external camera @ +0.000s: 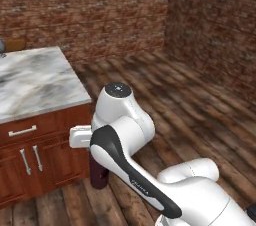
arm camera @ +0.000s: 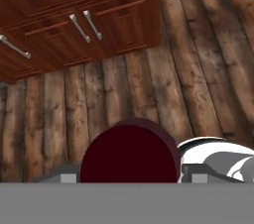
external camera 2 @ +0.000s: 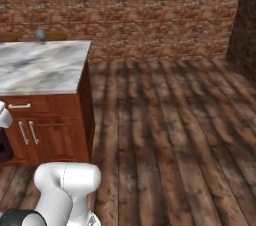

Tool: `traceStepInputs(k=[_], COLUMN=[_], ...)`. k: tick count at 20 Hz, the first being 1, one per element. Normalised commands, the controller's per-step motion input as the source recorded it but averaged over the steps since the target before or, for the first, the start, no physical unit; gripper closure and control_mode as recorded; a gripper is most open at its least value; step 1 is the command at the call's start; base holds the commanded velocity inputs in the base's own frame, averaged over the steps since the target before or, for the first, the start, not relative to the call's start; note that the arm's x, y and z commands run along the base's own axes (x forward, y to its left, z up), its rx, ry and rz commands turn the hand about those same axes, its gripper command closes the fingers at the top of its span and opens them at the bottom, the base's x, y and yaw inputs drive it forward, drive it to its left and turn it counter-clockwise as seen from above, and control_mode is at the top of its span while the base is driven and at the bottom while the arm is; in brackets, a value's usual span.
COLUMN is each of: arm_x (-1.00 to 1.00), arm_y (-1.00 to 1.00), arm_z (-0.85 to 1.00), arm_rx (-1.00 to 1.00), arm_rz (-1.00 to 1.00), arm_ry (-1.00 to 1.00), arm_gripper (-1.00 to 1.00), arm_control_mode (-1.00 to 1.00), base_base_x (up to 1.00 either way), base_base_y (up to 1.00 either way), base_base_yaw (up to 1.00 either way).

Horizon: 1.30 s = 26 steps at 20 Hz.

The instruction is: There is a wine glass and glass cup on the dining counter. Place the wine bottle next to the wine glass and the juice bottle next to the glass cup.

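The juice bottle [arm camera: 129,154], stout and dark maroon, sits between my fingers in the hand view, its wide cap facing the camera. My gripper [arm camera: 129,176] is shut on it. In the left base view the juice bottle [external camera: 98,176] hangs below my hand, just above the wood floor, beside the dining counter [external camera: 35,82]. The counter's marble top [external camera 2: 42,65] carries a small greyish glass [external camera 2: 41,35] at its far edge; I cannot tell whether it is the wine glass or the glass cup. The wine bottle is out of view.
The counter's red-brown end has a drawer [external camera: 22,131] and two cabinet doors with metal handles [arm camera: 82,26]. Wooden chair backs [external camera 2: 56,35] show behind the counter. Plank floor [external camera 2: 170,130] stretches to the right up to brick walls [external camera 2: 150,10].
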Motion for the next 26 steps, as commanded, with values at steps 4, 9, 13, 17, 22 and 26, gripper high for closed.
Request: traceStepInputs(k=[4,9,13,17,22,26], arm_x=[0.0,0.0,0.0,0.0,0.0,0.0], arm_y=[0.0,0.0,0.0,0.0,0.0,0.0], arm_z=[0.0,0.0,0.0,0.0,0.0,0.0], arm_rx=[0.0,0.0,0.0,0.0,0.0,0.0], arm_rz=[0.0,0.0,0.0,0.0,0.0,0.0], arm_ry=[0.0,0.0,0.0,0.0,0.0,0.0], arm_gripper=[1.0,1.0,1.0,1.0,1.0,1.0], arm_control_mode=[1.0,1.0,1.0,1.0,1.0,1.0], base_base_x=[0.58,0.58,0.59,0.68,0.73,0.73], base_base_y=[-0.49,-0.49,-0.49,-0.48,-0.47,-0.47], base_base_yaw=[0.15,0.15,0.15,0.11,0.09,0.09])
